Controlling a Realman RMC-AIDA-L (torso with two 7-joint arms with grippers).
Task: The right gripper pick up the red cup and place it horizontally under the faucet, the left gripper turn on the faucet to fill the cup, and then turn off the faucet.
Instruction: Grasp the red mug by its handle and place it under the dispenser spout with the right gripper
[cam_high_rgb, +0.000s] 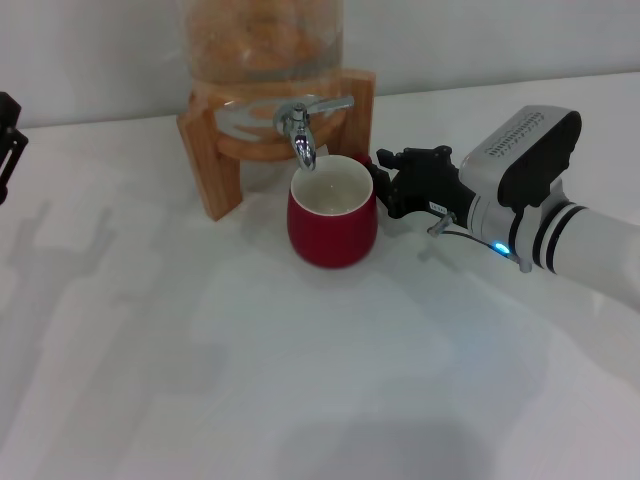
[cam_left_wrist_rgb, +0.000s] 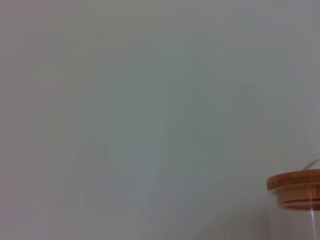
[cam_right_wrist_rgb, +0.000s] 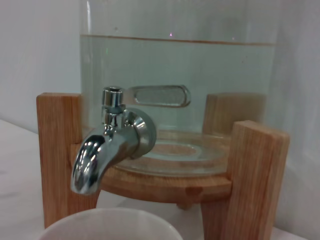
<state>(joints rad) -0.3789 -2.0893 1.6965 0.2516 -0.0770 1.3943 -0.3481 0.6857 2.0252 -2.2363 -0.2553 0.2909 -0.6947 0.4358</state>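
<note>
A: Where does the red cup (cam_high_rgb: 333, 222) stand?

B: Upright on the white table (cam_high_rgb: 300, 380), right under the spout of the faucet (cam_high_rgb: 303, 125). The spout's mouth hangs just above the far rim of the cup. The right wrist view shows only a strip of that pale rim (cam_right_wrist_rgb: 111, 225) below the chrome spout (cam_right_wrist_rgb: 107, 150).

A: And the right gripper (cam_high_rgb: 385, 185)?

B: It comes in from the right, at cup height. Its black fingers sit against the cup's right side, where the handle is, and they seem closed on that handle, though the handle itself is mostly hidden behind them.

A: The faucet lever?

B: It lies flat, pointing to the right along the front of the glass dispenser (cam_high_rgb: 265, 40). The dispenser rests in a wooden stand (cam_high_rgb: 215, 165) at the far side of the table, and it holds water.

A: What about the left gripper (cam_high_rgb: 8, 145)?

B: Only a black bit of it shows at the left edge of the head view, well apart from the faucet. Its fingers stand wide open. Its wrist camera sees a bare wall and the wooden lid (cam_left_wrist_rgb: 295, 187) of the dispenser.
</note>
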